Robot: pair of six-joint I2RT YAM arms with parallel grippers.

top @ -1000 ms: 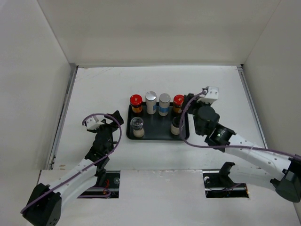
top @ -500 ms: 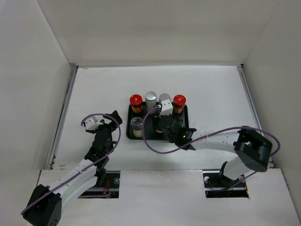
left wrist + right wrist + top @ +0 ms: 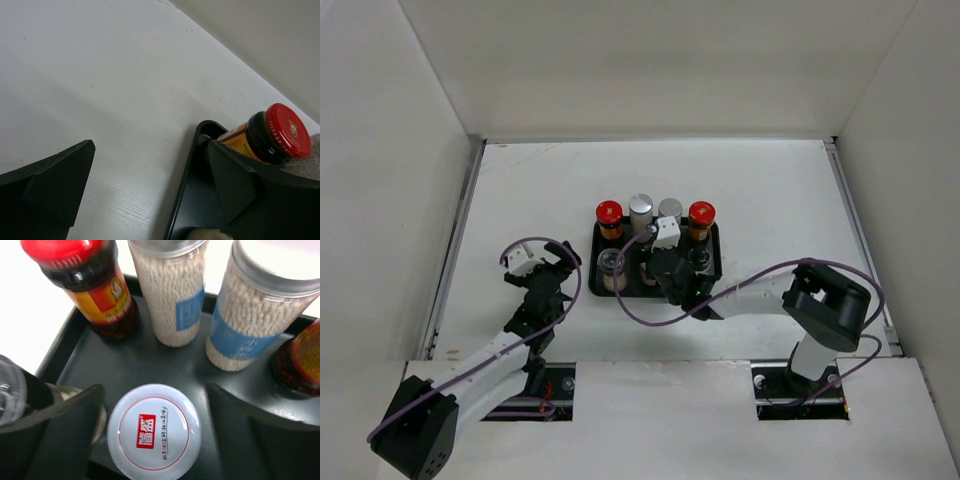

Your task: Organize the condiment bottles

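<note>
A black tray (image 3: 712,282) holds the condiment bottles. The back row has a red-capped amber bottle (image 3: 609,213), a silver-lidded jar (image 3: 641,204), a grey-lidded jar (image 3: 670,208) and a second red-capped bottle (image 3: 701,213). A clear-topped jar (image 3: 611,263) stands front left. My right gripper (image 3: 658,268) hangs over the tray's front middle, open, with a finger on each side of a white-lidded jar (image 3: 154,434) and a small gap on both sides. My left gripper (image 3: 552,264) is open and empty beside the tray's left edge (image 3: 186,175), facing the red-capped bottle (image 3: 270,136).
In the right wrist view, the red-capped bottle (image 3: 102,295) and two pale jars with blue bands (image 3: 172,295) (image 3: 260,310) stand close behind the white-lidded jar. White walls enclose the table on three sides. The right arm's cable (image 3: 650,318) loops in front of the tray.
My right arm has swung left from the tray's right end to its front middle, over the white-lidded jar. My left arm has barely shifted.
</note>
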